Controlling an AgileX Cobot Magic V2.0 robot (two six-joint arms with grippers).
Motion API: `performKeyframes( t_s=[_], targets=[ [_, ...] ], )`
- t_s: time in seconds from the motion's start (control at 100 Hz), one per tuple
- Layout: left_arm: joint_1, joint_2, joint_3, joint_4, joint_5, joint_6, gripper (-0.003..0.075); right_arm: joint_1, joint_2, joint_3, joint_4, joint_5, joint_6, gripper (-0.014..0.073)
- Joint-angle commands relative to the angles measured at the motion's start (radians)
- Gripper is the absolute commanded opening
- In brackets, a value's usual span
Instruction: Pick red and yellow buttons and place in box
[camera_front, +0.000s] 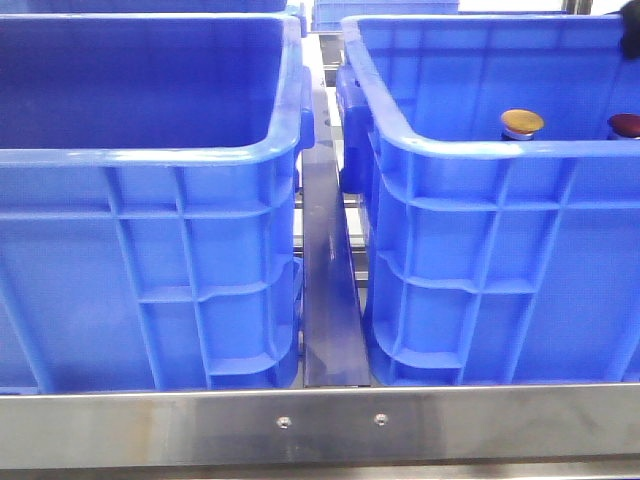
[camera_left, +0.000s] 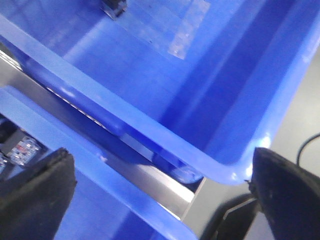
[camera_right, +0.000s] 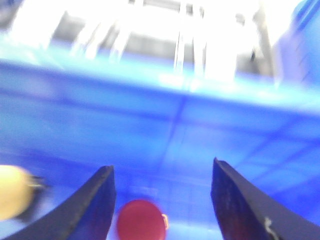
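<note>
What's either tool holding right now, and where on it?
Nothing. Right tool is open and empty, above the red button; left tool is open and empty.

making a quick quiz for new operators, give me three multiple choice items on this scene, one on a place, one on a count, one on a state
1. Where are the yellow button and the red button?
A. In the right crate
B. In the left crate
C. On the steel rail between the crates

2. How many big blue crates stand side by side at the front?
A. One
B. Two
C. Four

3. How does the right tool stand?
A. Shut on the red button
B. Open, above the red button
C. Shut on the yellow button

Answers:
1. A: the front view shows both caps just behind the near rim of the right crate.
2. B: the left crate and the right crate flank the steel rail.
3. B: the right wrist view shows the fingers spread wide, the red cap below them, ungripped.
</note>
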Motion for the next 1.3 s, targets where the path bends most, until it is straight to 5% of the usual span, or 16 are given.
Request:
performKeyframes(
  t_s=[0.0, 0.15, 0.32, 0.4, 0.85, 1.29],
  targets=[
    [0.023, -0.046, -0.026, 0.026, -0.071, -0.041, 0.0649, 0.001, -0.111, 0.005, 0.013, 0.024, -0.009, 0.0443],
    [0.135, -0.081, 0.006, 0.028, -0.097, -0.089, 0.0511, 0.001, -0.228, 0.076, 0.022, 0.083, 0.019, 0.0340],
    [0.281, -0.174, 0.117, 0.028, -0.155, -0.120, 0.0161, 0.001, -0.358, 0.180, 0.022, 0.103, 0.023, 0.0016],
    [0.353, -0.235, 0.174, 0.028, -0.173, -0.120, -0.0018, 0.001, -0.423, 0.224, 0.022, 0.116, 0.023, -0.0069],
    [0.791, -0.656, 0.513, 0.028, -0.234, -0.122, -0.0019, 0.001, -0.715, 0.384, 0.022, 0.183, 0.023, -0.0067],
    [0.844, -1.135, 0.794, 0.028, -0.254, -0.122, -0.0019, 0.001, -1.059, 0.613, 0.025, 0.102, 0.023, -0.0067]
  ],
)
